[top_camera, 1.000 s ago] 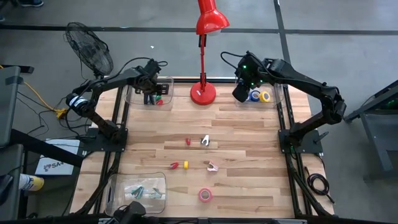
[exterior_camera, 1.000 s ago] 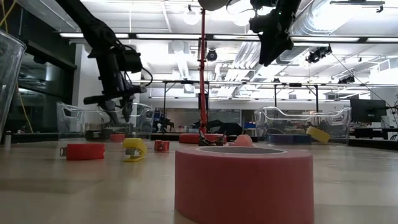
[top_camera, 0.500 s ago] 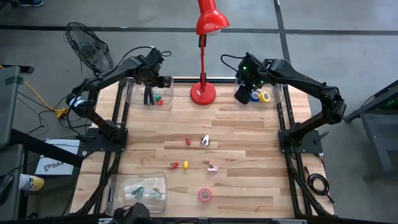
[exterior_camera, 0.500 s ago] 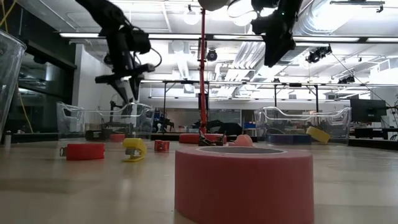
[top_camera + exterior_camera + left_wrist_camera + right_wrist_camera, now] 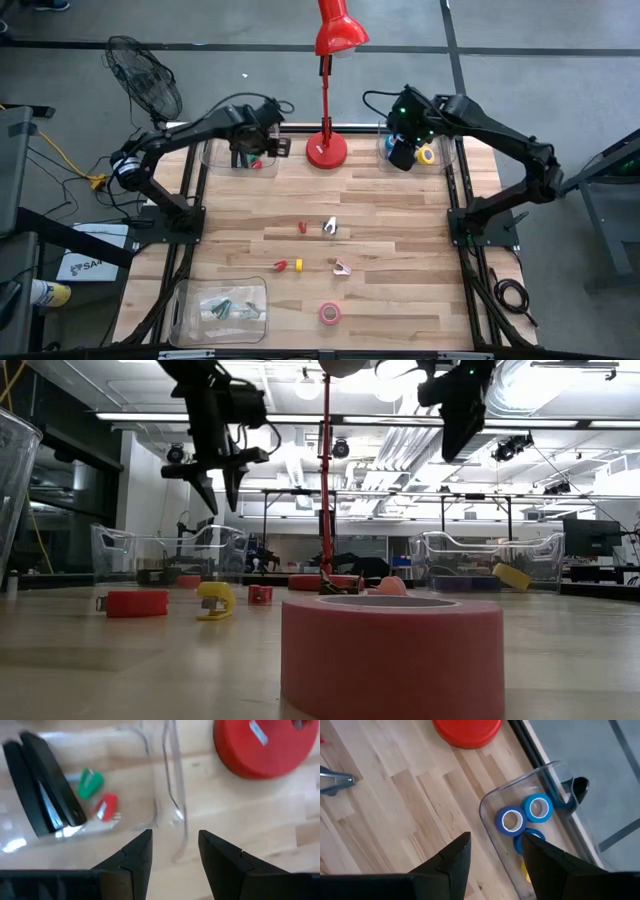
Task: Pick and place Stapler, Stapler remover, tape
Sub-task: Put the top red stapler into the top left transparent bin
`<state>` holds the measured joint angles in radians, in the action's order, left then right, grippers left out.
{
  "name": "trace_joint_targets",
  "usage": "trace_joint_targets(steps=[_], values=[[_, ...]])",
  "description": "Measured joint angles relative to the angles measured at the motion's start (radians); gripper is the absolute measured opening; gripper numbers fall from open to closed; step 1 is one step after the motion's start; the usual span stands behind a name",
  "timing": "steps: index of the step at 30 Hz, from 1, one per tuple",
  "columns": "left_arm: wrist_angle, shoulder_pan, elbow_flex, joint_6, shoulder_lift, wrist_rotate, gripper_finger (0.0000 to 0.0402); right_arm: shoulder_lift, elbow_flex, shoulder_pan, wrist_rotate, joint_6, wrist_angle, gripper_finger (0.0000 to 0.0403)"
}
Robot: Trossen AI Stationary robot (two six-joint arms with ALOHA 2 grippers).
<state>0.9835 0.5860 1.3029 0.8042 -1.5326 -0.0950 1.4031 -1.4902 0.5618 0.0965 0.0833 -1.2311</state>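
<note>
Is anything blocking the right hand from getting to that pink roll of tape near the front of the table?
Nothing visible does. The right hand hangs empty over the tape bin; the pink tape lies on open wood, small removers scattered between, low.

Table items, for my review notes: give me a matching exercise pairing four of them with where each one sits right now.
Things:
1. black stapler
2. blue tape rolls
3. pink tape roll
4. red lamp base

Places:
A. far right clear bin
B. near edge of table, loose
C. far left clear bin
D. far edge, between the two bins

Pairs: 1-C, 2-A, 3-B, 4-D
</note>
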Motion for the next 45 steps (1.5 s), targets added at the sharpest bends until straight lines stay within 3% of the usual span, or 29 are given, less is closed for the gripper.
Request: trace_joint_targets(steps=[8, 15, 21, 34, 45], values=[[0.016, -0.192, 0.000, 0.196, 0.000, -0.070, 0.0156, -0.063, 0.000, 0.052, -0.009, 0.057, -0.021, 0.0165], [0.015, -0.333, 0.000, 0.393, -0.012, -0.129, 0.0156, -0.107, 0.000, 0.110, -0.088, 0.111, -0.028, 0.0165], [0.014, -0.423, 0.000, 0.489, -0.061, -0.119, 0.0156, -0.117, 0.000, 0.142, -0.125, 0.154, -0.033, 0.0165], [-0.072, -0.562, -0.001, 0.654, -0.180, -0.071, 0.0156, -0.117, 0.000, 0.166, -0.183, 0.225, -0.045, 0.0165], [-0.134, -0.594, 0.000, 0.720, -0.234, -0.019, 0.0156, -0.117, 0.000, 0.165, -0.214, 0.232, -0.052, 0.0165]])
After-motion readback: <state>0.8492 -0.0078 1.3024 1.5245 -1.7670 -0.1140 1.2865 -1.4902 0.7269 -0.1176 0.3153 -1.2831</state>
